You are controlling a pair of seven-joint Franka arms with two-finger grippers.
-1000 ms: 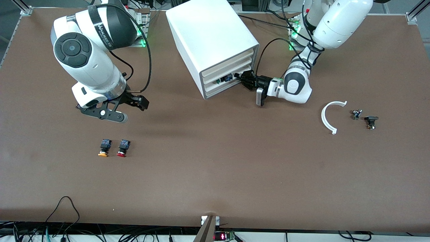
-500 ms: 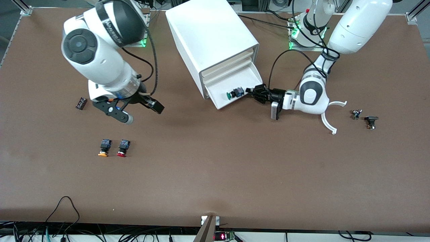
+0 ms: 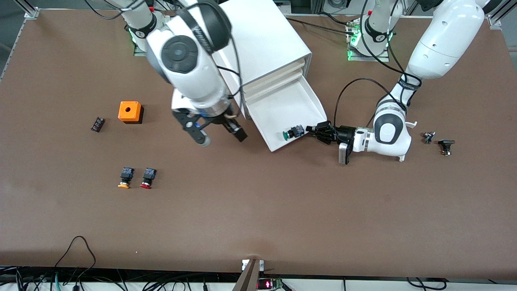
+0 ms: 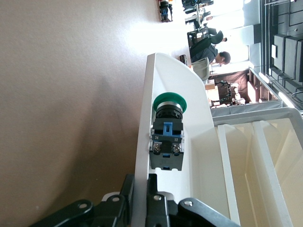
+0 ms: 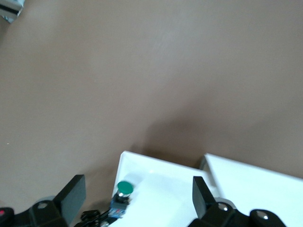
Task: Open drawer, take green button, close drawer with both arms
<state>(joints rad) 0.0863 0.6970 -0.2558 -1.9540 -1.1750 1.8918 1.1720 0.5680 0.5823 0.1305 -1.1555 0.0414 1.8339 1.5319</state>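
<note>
The white cabinet stands at the table's robot side. Its lowest drawer is pulled far out. The green button lies on its side in the drawer, close to the front panel. My left gripper is shut on the drawer's front wall at the corner toward the left arm's end. The left wrist view shows the wall between the left gripper's fingers, with the button just inside. My right gripper is open over the table beside the drawer. In the right wrist view the drawer and the button show only at the bottom.
A yellow-capped button and a red-capped button lie toward the right arm's end, with an orange box and a small black part farther from the camera. Two small parts and a white curved piece lie beside the left arm.
My left gripper has pulled the drawer out toward the camera, baring the green button. My right arm has swung from its end of the table to the drawer, uncovering the orange box.
</note>
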